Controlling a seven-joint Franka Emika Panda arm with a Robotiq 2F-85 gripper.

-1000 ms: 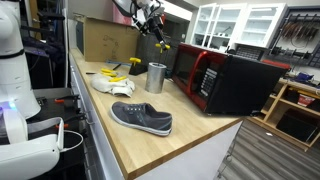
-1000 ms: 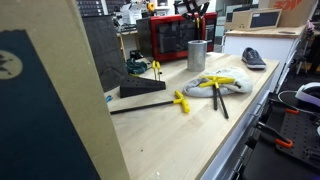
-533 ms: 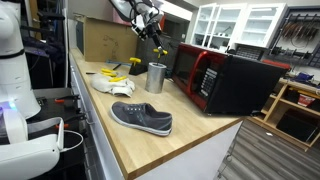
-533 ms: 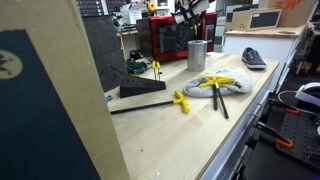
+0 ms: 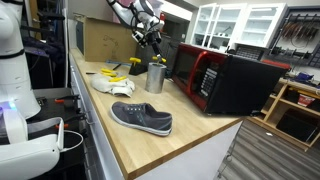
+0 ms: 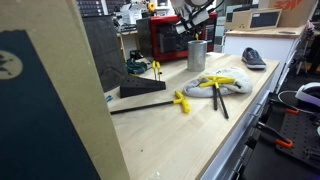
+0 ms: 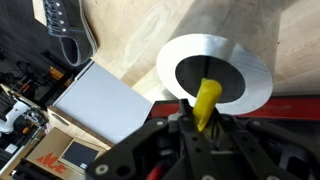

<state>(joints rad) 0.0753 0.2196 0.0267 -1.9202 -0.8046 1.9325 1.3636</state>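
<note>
My gripper (image 5: 151, 42) hangs just above a grey metal cup (image 5: 156, 77) on the wooden counter, as both exterior views show. It is shut on a yellow-handled tool (image 7: 207, 100). In the wrist view the yellow end points down over the cup's dark opening, inside the pale rim (image 7: 250, 75), and the gripper (image 7: 203, 125) clamps it from both sides. The tool's far end is hidden behind the fingers. In an exterior view the gripper (image 6: 192, 22) sits over the cup (image 6: 197, 53), in front of the red microwave.
A red and black microwave (image 5: 225, 80) stands right beside the cup. A grey shoe (image 5: 141, 117) lies nearer the counter's front. A white cloth with tools (image 5: 112, 85) and a cardboard box (image 5: 105, 40) lie behind. Yellow-handled tools (image 6: 182, 102) rest on the counter.
The gripper has moved down with the yellow-handled tool, so it now stands over the cup's mouth. Its jaws stayed shut.
</note>
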